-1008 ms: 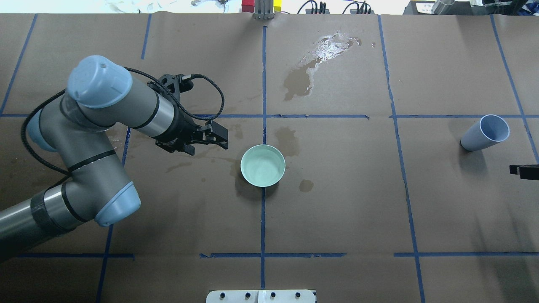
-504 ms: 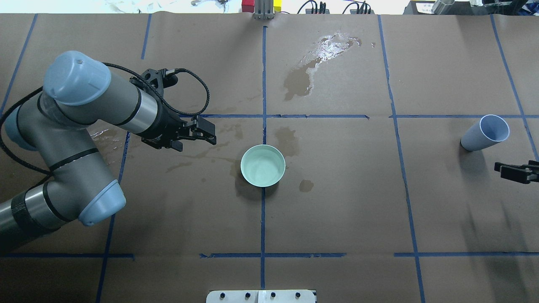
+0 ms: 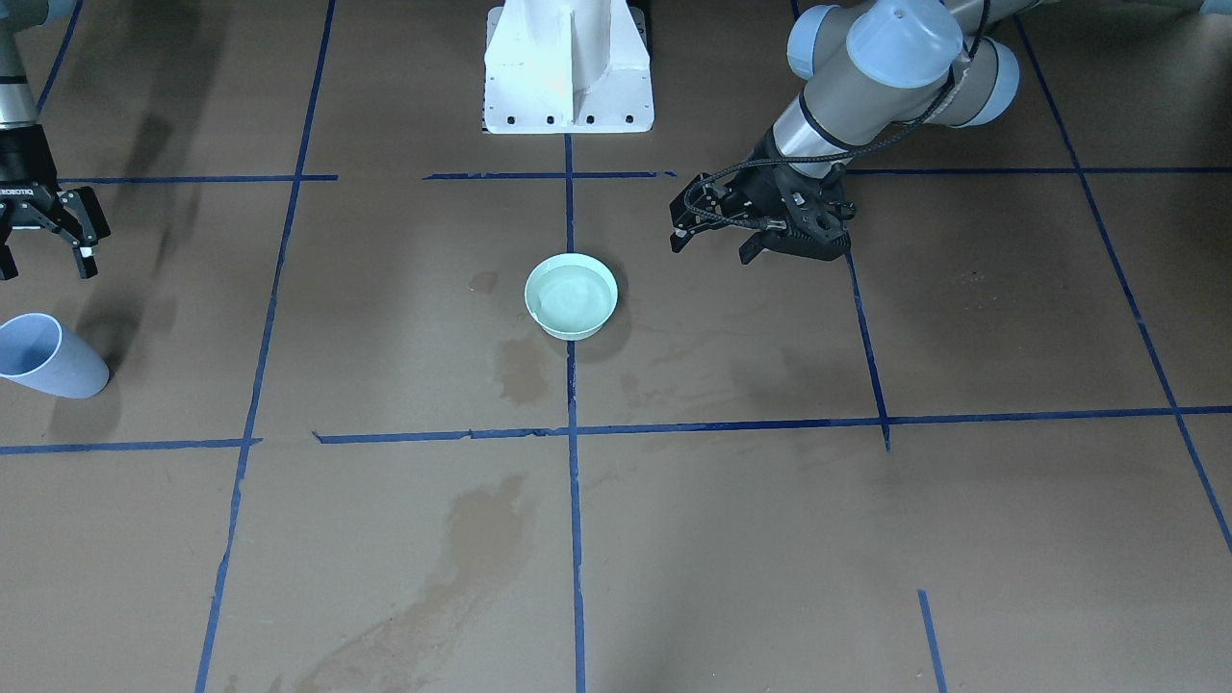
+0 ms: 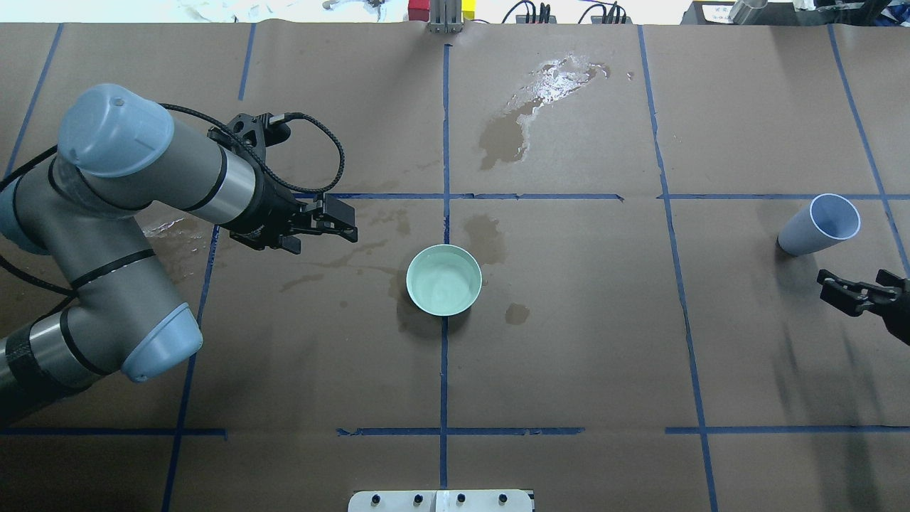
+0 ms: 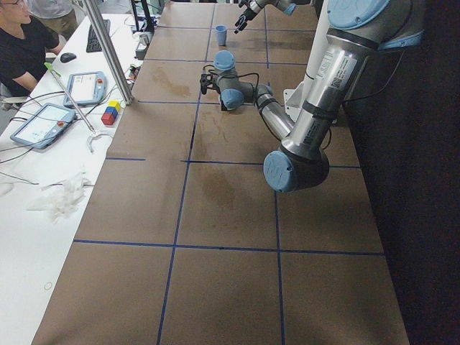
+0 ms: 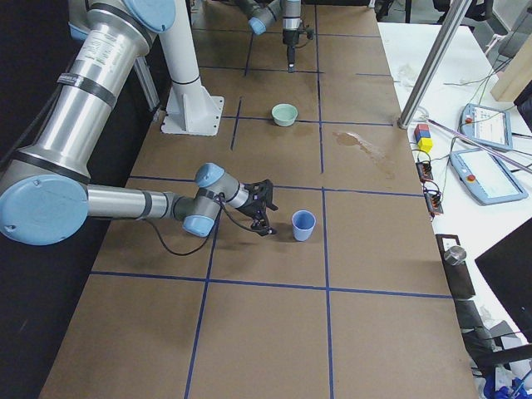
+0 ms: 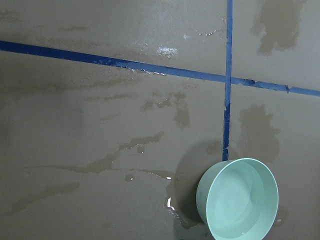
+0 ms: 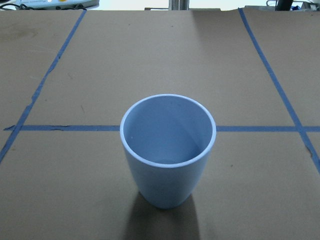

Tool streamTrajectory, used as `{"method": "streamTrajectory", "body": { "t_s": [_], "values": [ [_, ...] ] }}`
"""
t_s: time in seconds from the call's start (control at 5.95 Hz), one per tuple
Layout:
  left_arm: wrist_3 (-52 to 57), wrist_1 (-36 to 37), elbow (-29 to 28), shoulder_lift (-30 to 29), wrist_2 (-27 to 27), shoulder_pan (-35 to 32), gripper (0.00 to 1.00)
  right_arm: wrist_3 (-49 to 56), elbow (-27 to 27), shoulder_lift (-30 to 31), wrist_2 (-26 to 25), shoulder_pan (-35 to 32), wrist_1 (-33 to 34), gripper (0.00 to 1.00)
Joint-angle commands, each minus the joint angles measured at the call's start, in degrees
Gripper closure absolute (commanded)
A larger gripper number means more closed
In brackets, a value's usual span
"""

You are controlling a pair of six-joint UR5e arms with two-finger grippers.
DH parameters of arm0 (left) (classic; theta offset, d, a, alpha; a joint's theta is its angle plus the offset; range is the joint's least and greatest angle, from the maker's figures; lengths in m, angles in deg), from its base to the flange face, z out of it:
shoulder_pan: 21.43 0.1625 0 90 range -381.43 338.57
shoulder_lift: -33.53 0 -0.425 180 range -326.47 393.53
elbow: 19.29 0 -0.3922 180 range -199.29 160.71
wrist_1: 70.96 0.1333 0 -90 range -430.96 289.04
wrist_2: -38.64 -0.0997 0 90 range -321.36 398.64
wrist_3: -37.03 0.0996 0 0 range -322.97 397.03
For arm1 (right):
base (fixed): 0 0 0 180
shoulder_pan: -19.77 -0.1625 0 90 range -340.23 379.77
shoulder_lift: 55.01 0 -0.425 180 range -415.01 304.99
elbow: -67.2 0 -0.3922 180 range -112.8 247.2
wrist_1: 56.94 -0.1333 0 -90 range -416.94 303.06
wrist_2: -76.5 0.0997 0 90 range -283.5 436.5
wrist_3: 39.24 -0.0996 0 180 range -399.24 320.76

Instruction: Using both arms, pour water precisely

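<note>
Seemingly mid-reach, the right gripper (image 3: 45, 260) hangs near the cup (image 3: 50, 358), jaws wide, needing to close round it, while the left gripper (image 3: 712, 241), jaws apart and empty, hangs near the bowl (image 3: 570, 331) holding the water (image 3: 571, 292).

A robotics lab is indicated: arms (image 3: 871, 58) are mounted on a white pedestal (image 3: 568, 67) at 12 o'clock in the front view, the table (image 4: 569, 355) is papered brown and gridded with tape (image 4: 443, 370), and teach pendants (image 5: 85, 88) are laid on a bench (image 5: 36, 208) at 9 o'clock in the left view.

A taped brown table (image 4: 569, 355) holds a green bowl (image 3: 570, 331), a blue cup (image 4: 807, 235) and wet stains (image 4: 506, 139).
</note>
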Motion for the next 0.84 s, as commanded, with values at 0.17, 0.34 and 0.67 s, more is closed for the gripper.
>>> {"method": "streamTrajectory", "body": {
  "t_s": [0.17,0.34,0.67],
  "values": [
    [-0.09,0.09,1.33,1.15,0.09,-0.51,0.01,-1.01,-7.36,-3.96,-14.11,5.83,-6.04,0.02],
    [0.00,0.09,3.16,3.23,0.09,-0.68,0.01,-1.10,-8.25,-4.34,-15.87,5.83,-6.14,0.02],
    [-0.09,0.18,5.02,5.10,0.09,-1.12,0.00,-1.10,-13.07,-9.16,-20.36,5.83,-6.31,0.01]
  ]
}}
